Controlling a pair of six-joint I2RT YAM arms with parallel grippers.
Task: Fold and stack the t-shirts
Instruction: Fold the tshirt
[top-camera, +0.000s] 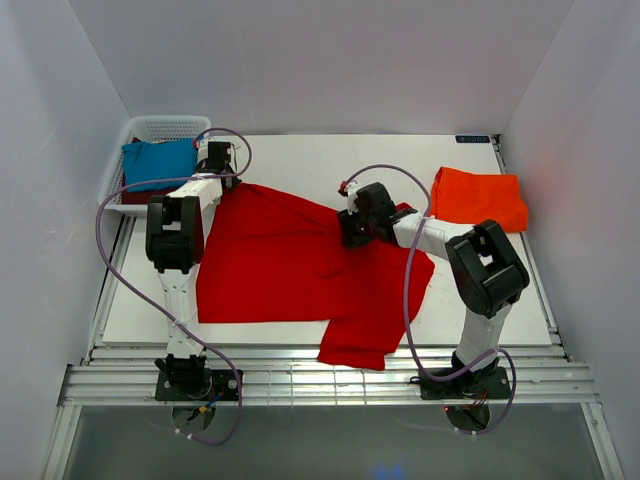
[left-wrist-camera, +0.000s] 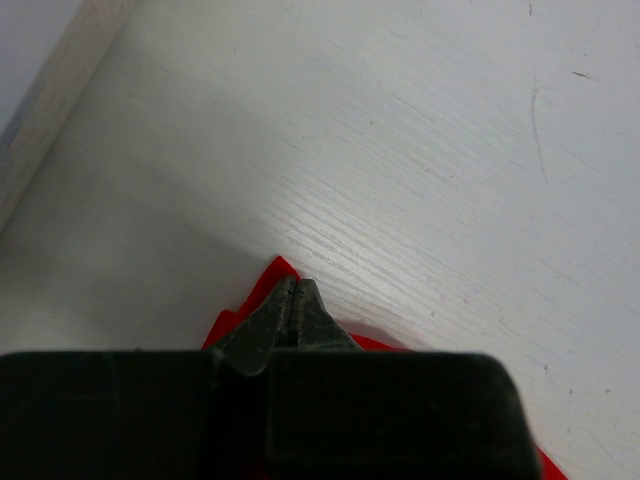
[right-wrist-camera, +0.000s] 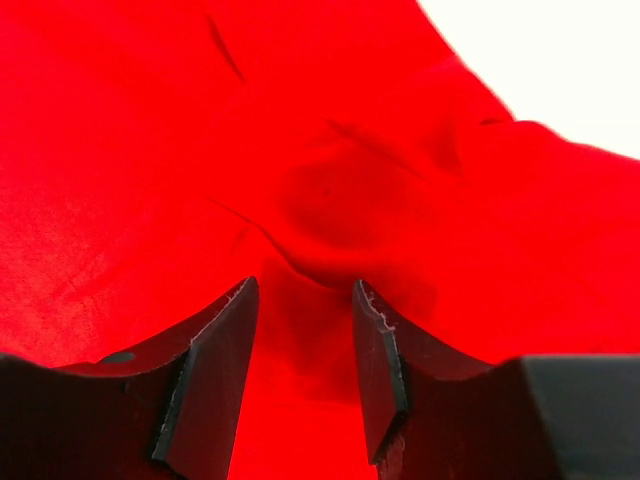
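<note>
The bright red t-shirt (top-camera: 290, 265) lies spread across the table, one part hanging over the near edge. My left gripper (top-camera: 231, 182) is shut on its far left corner (left-wrist-camera: 277, 268), low on the table; in the left wrist view (left-wrist-camera: 293, 285) the jaws are closed with red cloth poking out. My right gripper (top-camera: 347, 228) is open and pressed down onto the shirt's far right part (right-wrist-camera: 300, 150); a ridge of cloth bulges between its fingers (right-wrist-camera: 215, 350). An orange-red t-shirt (top-camera: 480, 198) lies folded at the far right. A teal-blue t-shirt (top-camera: 160, 160) lies on a dark maroon one (top-camera: 133, 196) in the basket.
A white mesh basket (top-camera: 160, 122) stands at the far left corner, just to the left of my left gripper. White walls close in the table on three sides. Bare white tabletop (left-wrist-camera: 420, 150) lies beyond the left gripper.
</note>
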